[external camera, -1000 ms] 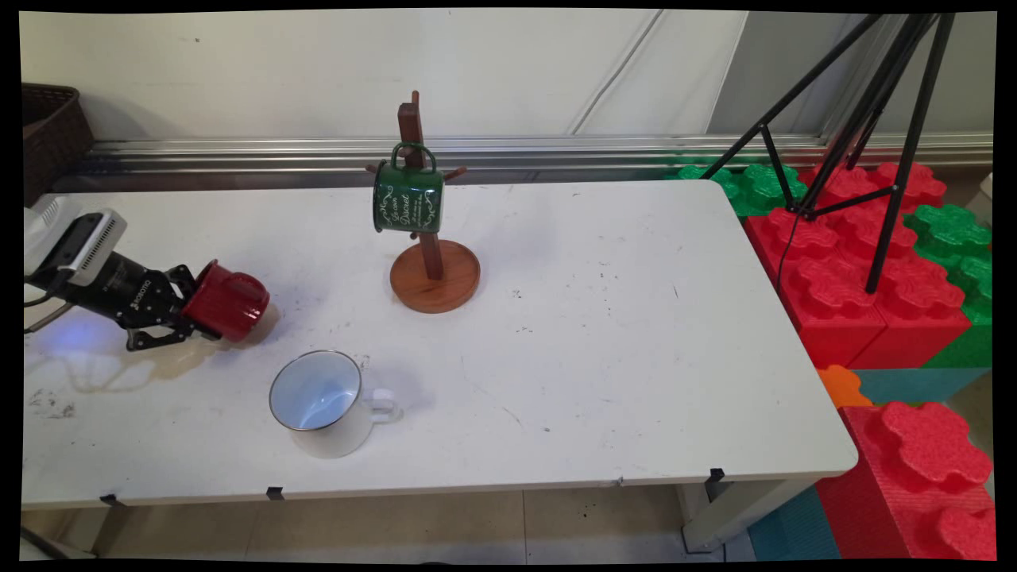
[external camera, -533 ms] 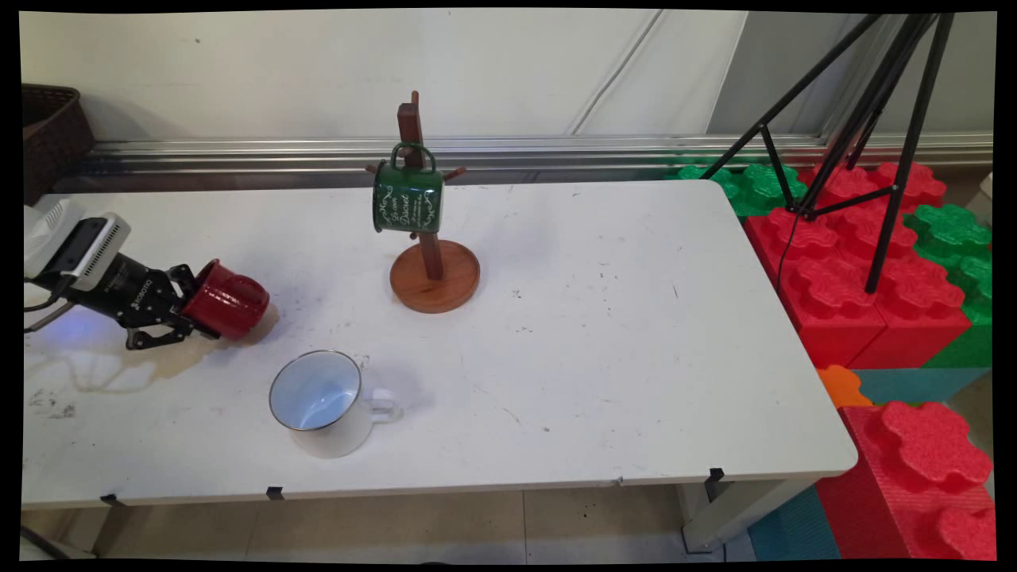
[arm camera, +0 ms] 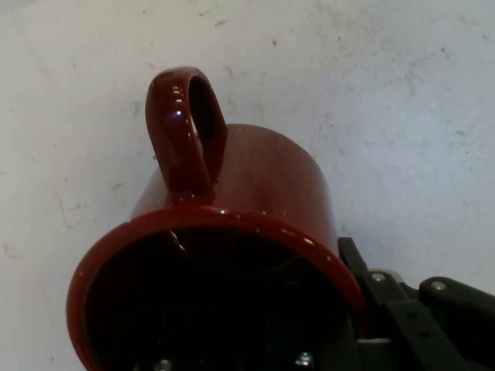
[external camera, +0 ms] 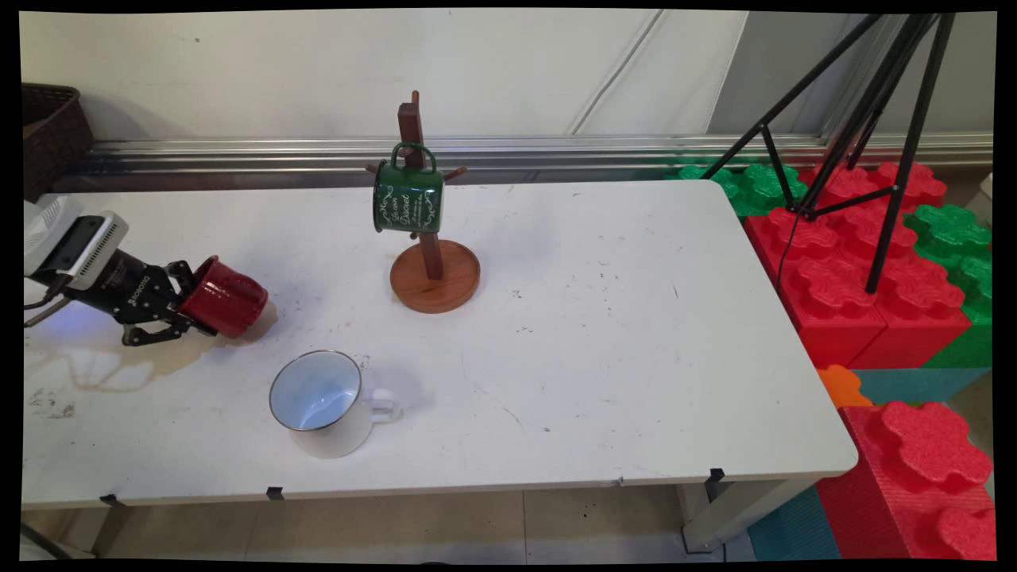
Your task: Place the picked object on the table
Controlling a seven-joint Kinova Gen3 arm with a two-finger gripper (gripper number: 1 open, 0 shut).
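Even, bright light falls from above; the mugs cast soft, short shadows on the counter (external camera: 604, 334). Small glints shine on the red mug (arm camera: 255, 201), whose near rim looks soft, close to the lens.

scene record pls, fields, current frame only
gripper: gripper at table's left side, shut on red mug
red mug: on its side, rim toward the gripper, one finger inside the rim; handle shows in hand view
white mug: white mug upright on table, near edge, handle to picture right
green mug: green mug hanging on wooden mug tree
background: dark basket, black tripod, foam blocks
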